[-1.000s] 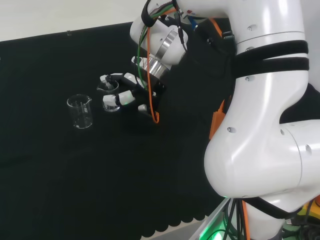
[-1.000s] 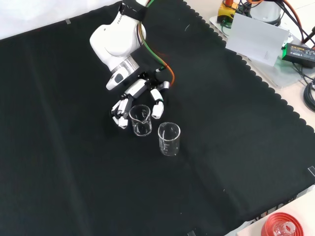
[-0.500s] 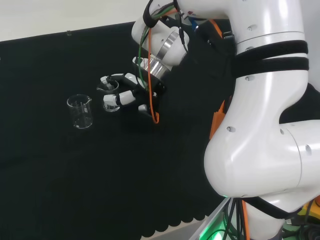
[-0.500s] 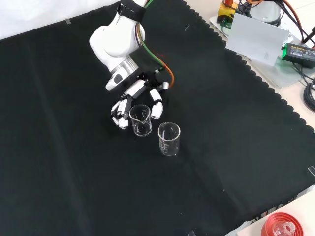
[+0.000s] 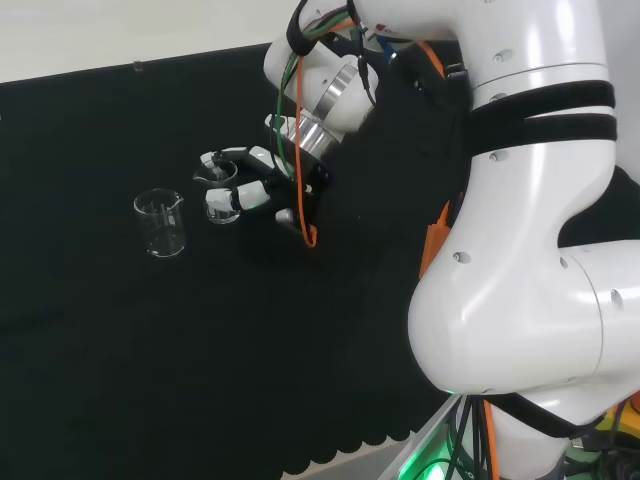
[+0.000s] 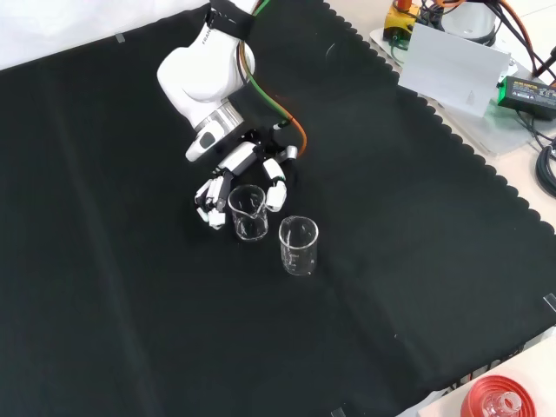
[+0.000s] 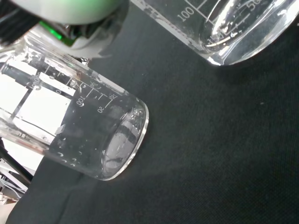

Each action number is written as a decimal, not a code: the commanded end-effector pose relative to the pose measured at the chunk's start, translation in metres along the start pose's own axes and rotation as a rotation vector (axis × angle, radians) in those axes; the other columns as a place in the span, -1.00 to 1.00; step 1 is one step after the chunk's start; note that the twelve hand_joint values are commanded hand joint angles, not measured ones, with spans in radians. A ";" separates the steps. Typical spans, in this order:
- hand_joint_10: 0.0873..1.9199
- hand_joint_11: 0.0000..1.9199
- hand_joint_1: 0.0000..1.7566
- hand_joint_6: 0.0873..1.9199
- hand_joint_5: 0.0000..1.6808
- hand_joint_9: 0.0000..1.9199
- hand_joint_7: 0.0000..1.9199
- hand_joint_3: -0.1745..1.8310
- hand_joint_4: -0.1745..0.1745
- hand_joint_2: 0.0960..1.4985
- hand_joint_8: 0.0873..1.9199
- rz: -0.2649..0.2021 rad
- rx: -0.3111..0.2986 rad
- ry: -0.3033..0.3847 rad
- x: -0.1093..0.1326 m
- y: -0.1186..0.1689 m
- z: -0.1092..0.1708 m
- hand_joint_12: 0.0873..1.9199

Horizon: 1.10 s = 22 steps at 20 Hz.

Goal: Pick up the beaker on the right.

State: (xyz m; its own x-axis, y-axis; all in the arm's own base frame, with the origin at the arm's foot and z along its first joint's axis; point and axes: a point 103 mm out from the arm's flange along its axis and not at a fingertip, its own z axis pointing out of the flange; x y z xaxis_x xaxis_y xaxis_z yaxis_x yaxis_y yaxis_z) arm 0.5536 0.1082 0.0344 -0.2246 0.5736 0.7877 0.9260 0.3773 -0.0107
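We see the beaker (image 6: 249, 212) that the task concerns standing upright on the black cloth (image 6: 130, 330), its base on the fabric in the front view, with the hand (image 6: 233, 178) wrapped about it from behind. In that view white-tipped fingers (image 6: 208, 207) curl down its left side and another digit (image 6: 276, 188) comes down at its right, so the hand has this beaker between them. In the head view the same beaker (image 5: 221, 201) sits among the fingers of the hand (image 5: 262, 190), just to the left of the wrist. In the wrist view it (image 7: 79, 133) lies close and large, clear glass with printed graduation marks; whether its base touches the cloth there we cannot tell.

A second beaker (image 6: 298, 246), also clear and empty, stands just beside the first one, lower and to the right in the front view, apart from the fingers. In the head view it (image 5: 161, 223) stands to the left of the hand, and in the wrist view its base (image 7: 233, 28) shows near the first.

An orange cable (image 6: 289, 119) runs along the arm's white link (image 6: 201, 74) to the wrist. At the front view's lower right corner sits a red ribbed stand (image 6: 506, 401).
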 end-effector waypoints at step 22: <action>-0.53 -0.78 -0.18 -0.55 0.44 -0.16 -0.07 -0.39 0.47 0.17 -0.58 0.011 -0.119 -0.008 0.003 0.000 -0.008 0.36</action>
State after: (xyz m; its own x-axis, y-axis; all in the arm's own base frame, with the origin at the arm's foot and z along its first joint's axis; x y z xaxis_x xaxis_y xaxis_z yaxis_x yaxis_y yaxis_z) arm 0.5521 0.1071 0.0325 -0.1984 0.5785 0.7912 0.9556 0.2938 0.0248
